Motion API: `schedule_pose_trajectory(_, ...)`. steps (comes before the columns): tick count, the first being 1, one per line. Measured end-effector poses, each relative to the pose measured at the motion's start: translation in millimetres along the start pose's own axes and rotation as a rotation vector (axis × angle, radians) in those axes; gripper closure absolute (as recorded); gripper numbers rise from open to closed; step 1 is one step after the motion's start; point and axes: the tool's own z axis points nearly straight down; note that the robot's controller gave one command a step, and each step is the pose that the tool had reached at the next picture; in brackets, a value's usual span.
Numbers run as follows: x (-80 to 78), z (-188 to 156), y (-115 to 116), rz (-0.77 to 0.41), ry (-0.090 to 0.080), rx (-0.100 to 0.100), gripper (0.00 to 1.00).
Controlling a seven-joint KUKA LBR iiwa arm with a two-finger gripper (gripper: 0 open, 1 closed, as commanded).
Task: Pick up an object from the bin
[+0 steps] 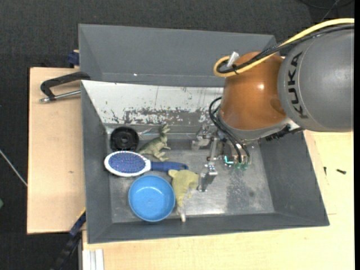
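While the grey KUKA arm [326, 77] reaches in from the right, its gripper [207, 166] hangs low over the bare floor of the grey metal bin [169, 55], near the floor's middle. Whether the gripper is spread or pressed together cannot be told, since its metal parts overlap against the shiny floor. Its lower end stands just beside the right edge of the pale yellow soft floppy thing [183, 183]; whether the two touch cannot be told.

Above and to the right of the gripper sits the rounded orange cover [250, 94] of the wrist, with dark cables [216, 117] looped under it and a yellow cable [315, 30] running back along the arm. The arm's last link is tipped steeply downward, so that the gripper points down and somewhat to the left.

The pale yellow soft floppy thing lies to the lower left of the gripper, one thin end trailing toward the bin's near wall. Touching it on the far side from the gripper is the round blue plastic bowl [151, 198], standing upright. Left of the gripper lies the oval hairbrush with a white rim, blue pad and blue handle [126, 163], its handle pointing toward the gripper. To the upper left stands the small olive-green toy dinosaur [157, 145], and beyond it the black round disc-shaped thing [124, 136].
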Motion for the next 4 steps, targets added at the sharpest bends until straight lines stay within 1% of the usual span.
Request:
schedule_pose_trajectory(1, -22.1, 93, 32, -0.236, -0.011, 0.001, 0.00)
schedule_pose_trajectory(2, -30.7, 92, 43, -0.314, -0.013, 0.004, 0.00)
schedule_pose_trajectory(3, -33.2, 90, 46, -0.314, -0.020, 0.001, 1.00)
schedule_pose_trajectory(4, -41.9, -47, 53, -0.307, -0.020, 0.001, 1.00)
